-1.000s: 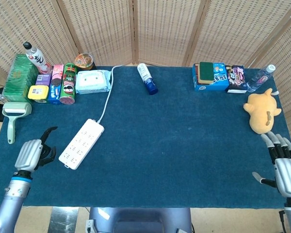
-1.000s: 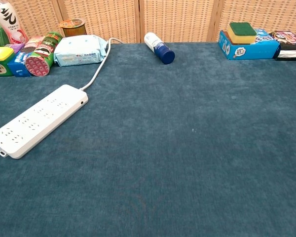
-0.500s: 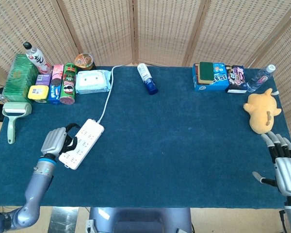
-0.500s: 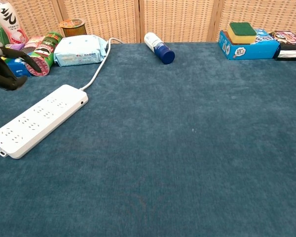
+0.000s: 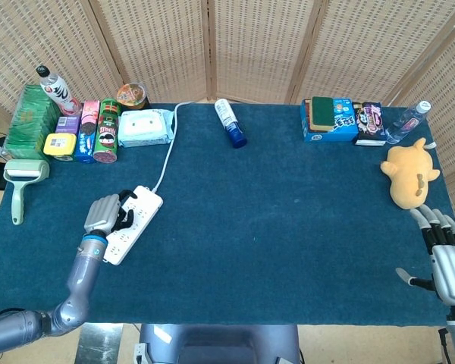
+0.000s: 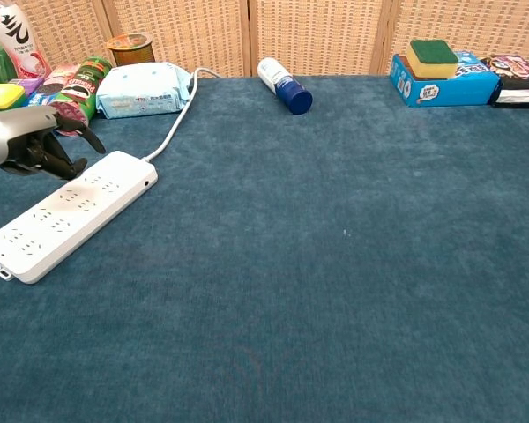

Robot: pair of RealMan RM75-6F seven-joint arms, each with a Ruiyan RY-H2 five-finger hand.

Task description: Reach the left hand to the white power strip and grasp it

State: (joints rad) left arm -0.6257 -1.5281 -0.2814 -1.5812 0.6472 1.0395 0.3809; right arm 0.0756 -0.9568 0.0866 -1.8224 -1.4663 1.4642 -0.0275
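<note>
One reach is nearly done: your left robot hand (image 5: 106,212) hovers open over the white power strip (image 5: 133,221); lower and close.

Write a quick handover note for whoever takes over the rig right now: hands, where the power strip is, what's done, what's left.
Left hand: open, over the cord end of the power strip, fingers spread and not closed around it.
Right hand: open, idle at the table's near right edge.
Power strip: flat on the blue cloth, left side, cord running to the back.
Done: the reach.
Left: close the fingers and grasp.
</note>
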